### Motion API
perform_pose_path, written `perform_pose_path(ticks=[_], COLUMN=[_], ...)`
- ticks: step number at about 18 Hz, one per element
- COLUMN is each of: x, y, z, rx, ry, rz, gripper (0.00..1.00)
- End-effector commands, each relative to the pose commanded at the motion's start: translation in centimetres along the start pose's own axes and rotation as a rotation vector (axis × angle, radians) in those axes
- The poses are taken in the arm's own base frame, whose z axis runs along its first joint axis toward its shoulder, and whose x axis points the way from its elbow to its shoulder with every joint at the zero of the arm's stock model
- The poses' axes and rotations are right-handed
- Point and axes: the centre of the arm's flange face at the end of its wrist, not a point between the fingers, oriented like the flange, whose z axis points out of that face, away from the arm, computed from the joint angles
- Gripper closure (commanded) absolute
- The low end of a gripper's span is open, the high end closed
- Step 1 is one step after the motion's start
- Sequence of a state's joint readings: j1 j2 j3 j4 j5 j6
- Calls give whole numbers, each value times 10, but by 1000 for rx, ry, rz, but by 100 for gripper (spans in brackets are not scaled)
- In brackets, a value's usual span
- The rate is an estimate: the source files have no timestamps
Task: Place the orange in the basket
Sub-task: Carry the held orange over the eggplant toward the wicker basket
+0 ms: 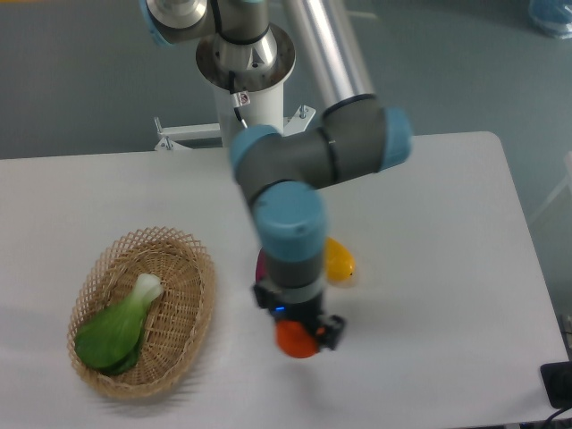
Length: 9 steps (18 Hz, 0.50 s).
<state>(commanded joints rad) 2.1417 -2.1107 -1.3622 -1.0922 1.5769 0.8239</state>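
The orange (295, 343) is a small bright sphere over the front middle of the table, partly hidden under my gripper (300, 332). The gripper points straight down over it, and one black finger (332, 329) presses against its right side. The jaws look closed on the orange. The orange hangs well above the table. The basket (198, 268) is tan wicker and sits at the front left, well left of the gripper. It holds a green leafy vegetable (116, 332).
A yellow mango-shaped fruit (340, 260) lies just behind and to the right of the gripper. A dark red-purple thing (260, 264) shows behind the arm's wrist. The arm's base (246, 63) stands at the table's back edge. A black object (558, 384) sits at the front right corner.
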Motion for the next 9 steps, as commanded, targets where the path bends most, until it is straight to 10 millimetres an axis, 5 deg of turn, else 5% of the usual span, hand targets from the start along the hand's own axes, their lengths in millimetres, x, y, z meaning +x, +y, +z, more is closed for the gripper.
perform_pose_path(ticks=[6, 9], x=[58, 84], y=[-40, -54], z=[4, 23], rx=[42, 15], ry=[62, 100], rz=[27, 58], gripper=[44, 43])
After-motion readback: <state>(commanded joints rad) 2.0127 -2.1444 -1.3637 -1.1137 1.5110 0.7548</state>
